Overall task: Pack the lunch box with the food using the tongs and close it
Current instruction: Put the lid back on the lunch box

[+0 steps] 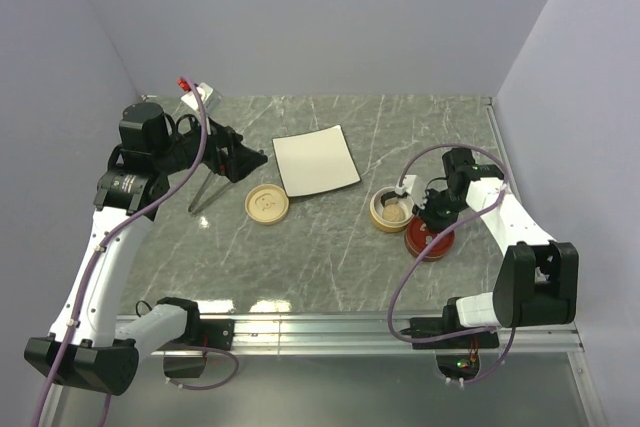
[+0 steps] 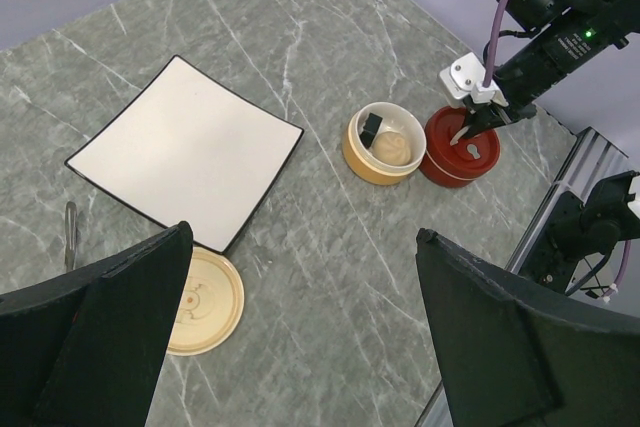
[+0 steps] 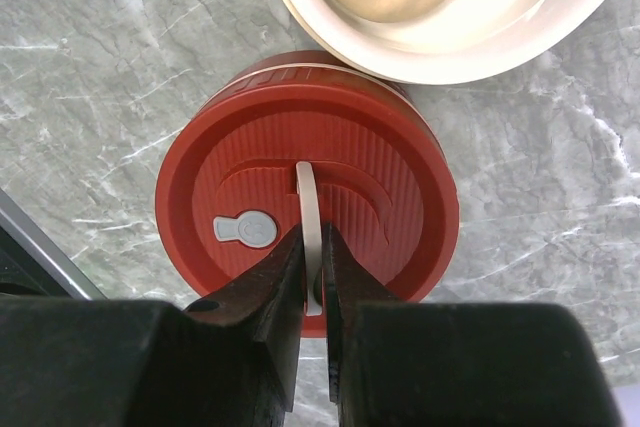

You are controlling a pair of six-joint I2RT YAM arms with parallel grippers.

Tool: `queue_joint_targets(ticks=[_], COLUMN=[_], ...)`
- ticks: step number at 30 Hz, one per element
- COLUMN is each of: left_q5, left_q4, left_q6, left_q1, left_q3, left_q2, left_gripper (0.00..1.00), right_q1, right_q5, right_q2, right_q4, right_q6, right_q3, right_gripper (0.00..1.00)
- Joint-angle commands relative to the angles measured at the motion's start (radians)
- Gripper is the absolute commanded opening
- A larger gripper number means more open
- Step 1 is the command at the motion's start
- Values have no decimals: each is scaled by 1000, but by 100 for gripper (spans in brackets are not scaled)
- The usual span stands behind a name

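Metal rail, grey marble table, lavender walls.

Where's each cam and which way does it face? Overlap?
Top external: high behind the bases, looking down on the table; left arm, right arm visible.
Left wrist: over the left side, facing the right arm; open left gripper at bottom.
Right wrist: straight down on the red lid; right gripper closed on its white loop.
Shared: red lid in all three.
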Motion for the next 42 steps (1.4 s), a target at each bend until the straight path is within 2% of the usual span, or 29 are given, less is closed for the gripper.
queue_joint_targets(ticks=[1,6,9,13,21,26,32,42], left_q5=[7,5,5,8,16,11,14,19], left_q4=[13,16,10,10,12,7,15,15], left_q6=[12,14,17,19,19,25,23,25], left_q1=[1,1,1,1,1,1,1,1], left_q3=[-4,-12,-15,-13,4,4,-7,-5], left_q2=[-13,-17,-26,-28,-16,-19,-26,-26], left_gripper=[100,99,99,99,99,99,99,99], right_q1=[-1,-1,-3,-3,-15,-36,-35,-35], right_q5=[2,6,6,11,-20,-64,-41,-57], right_q2=[17,28,5,5,63,31,-39,-49], right_q4=[-38,-21,5,37,33,-15,-84,-133], right_q6=[-4,-5,-14,6,36,36,-54,-198], right_q3=[14,-11,-49,-91,-109,-43,-12,44], right_gripper=[19,14,6,0,0,0,0,0])
